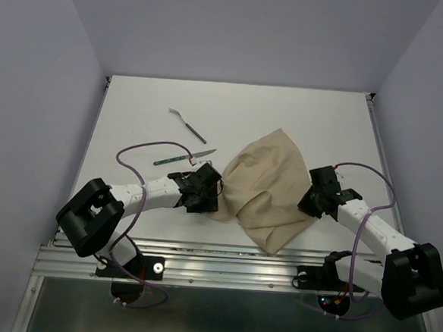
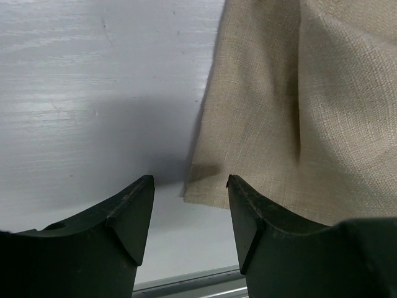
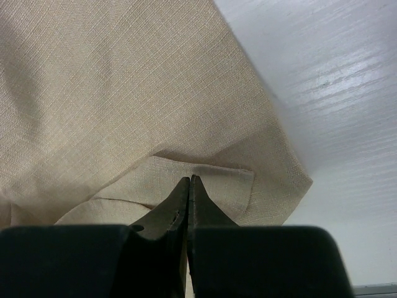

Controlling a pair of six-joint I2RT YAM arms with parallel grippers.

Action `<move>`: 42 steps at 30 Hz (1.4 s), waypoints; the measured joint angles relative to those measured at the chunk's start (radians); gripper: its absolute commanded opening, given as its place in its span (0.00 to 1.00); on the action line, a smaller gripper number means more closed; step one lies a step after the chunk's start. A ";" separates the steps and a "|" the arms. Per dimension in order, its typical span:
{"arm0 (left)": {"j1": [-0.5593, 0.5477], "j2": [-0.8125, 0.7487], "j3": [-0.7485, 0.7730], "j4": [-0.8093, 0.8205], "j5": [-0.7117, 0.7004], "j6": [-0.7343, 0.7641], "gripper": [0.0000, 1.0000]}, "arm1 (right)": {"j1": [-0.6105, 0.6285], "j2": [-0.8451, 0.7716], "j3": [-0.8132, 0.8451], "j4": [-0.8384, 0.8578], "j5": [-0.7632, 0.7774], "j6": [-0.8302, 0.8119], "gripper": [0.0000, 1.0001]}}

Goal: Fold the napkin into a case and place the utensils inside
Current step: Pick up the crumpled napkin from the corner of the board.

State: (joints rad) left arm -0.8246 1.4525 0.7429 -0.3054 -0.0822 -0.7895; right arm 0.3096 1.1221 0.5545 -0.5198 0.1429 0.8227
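Right gripper (image 3: pixel 189 181) was shut tight at a folded flap of the napkin (image 1: pixel 265 188), which lay rumpled near the front edge of the table (image 1: pixel 150 100); whether it pinched cloth was unclear. Left gripper (image 2: pixel 191 186) stood open at the napkin's left corner. The cloth looked soft, light and limp, best taken by its corners. Utensils (image 1: pixel 185 158) lay just beyond, with open room behind them.

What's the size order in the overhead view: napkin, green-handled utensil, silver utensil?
Napkin, by far. Then green-handled utensil, seemingly slightly longer than the silver utensil, though that one lies farther from the camera, so unsure.
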 measured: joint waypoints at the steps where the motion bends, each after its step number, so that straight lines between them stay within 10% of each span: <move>1: -0.003 0.002 0.002 0.005 0.003 -0.001 0.62 | 0.000 0.000 0.000 0.000 0.000 0.000 0.01; 12: -0.071 0.129 0.116 -0.005 -0.058 -0.015 0.45 | 0.000 0.000 0.000 0.000 0.006 -0.001 0.01; 22: -0.104 0.209 0.189 -0.026 -0.119 -0.032 0.00 | 0.000 -0.003 0.000 -0.004 0.016 -0.007 0.06; 42: -0.057 -0.008 0.206 -0.153 -0.154 -0.038 0.00 | 0.000 -0.029 0.008 -0.047 0.036 -0.006 0.48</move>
State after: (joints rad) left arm -0.8818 1.4441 0.9485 -0.4583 -0.2359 -0.8272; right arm 0.3096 1.0935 0.5621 -0.5663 0.1787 0.8165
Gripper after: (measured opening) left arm 0.091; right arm 0.472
